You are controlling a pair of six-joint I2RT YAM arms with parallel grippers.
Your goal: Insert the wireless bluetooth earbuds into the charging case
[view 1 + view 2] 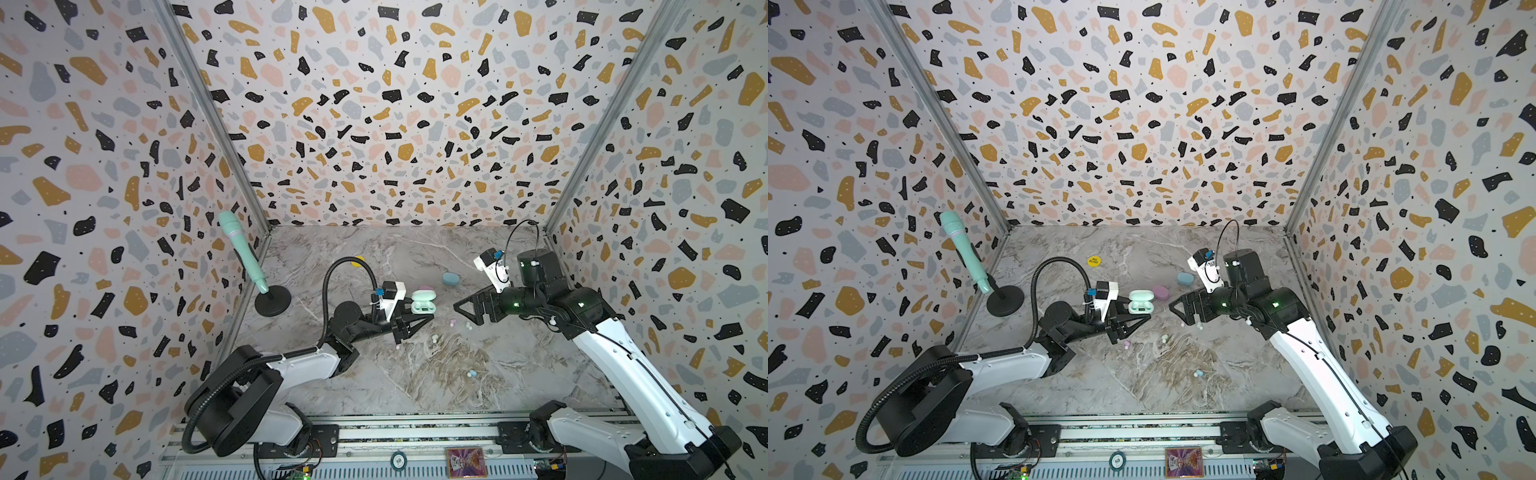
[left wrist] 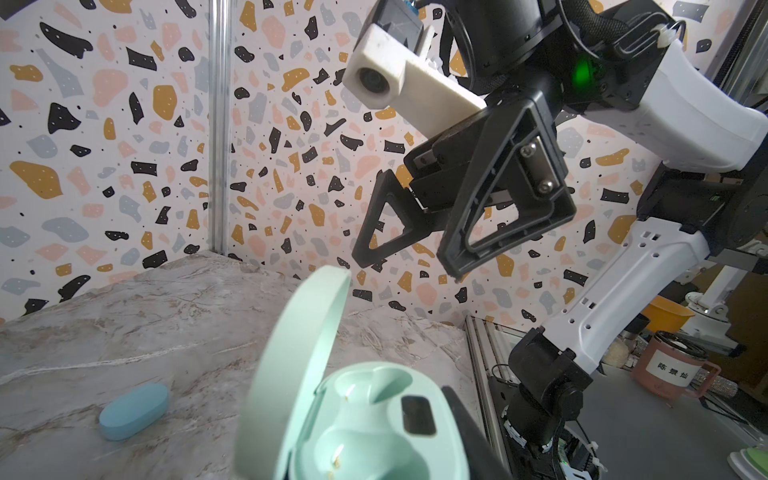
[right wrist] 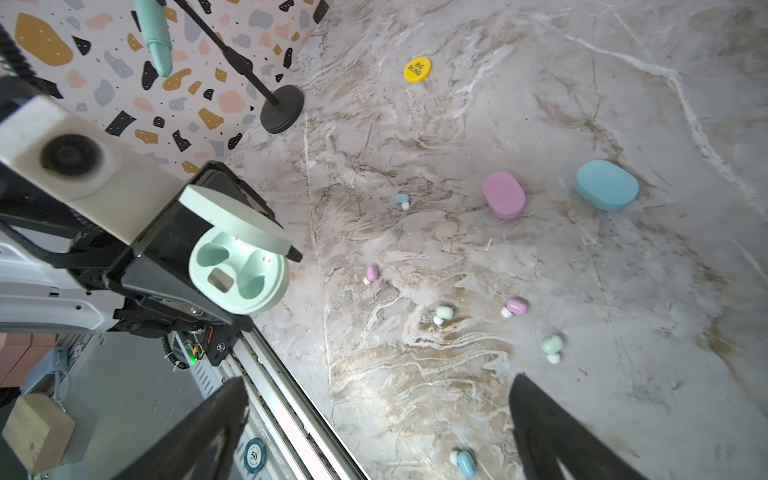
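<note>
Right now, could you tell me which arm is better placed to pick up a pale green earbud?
Probably the right arm: its jaws are open and empty near the loose pale green bean-shaped earbuds, while the left arm has its jaws shut on the open mint-green oval charging case.

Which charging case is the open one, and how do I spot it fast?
Follow the left arm out over the marble table: the left gripper is shut on a mint-green case. Unlike the pink case and blue case lying closed on the marble, this one has its lid flipped up and both sockets empty.
</note>
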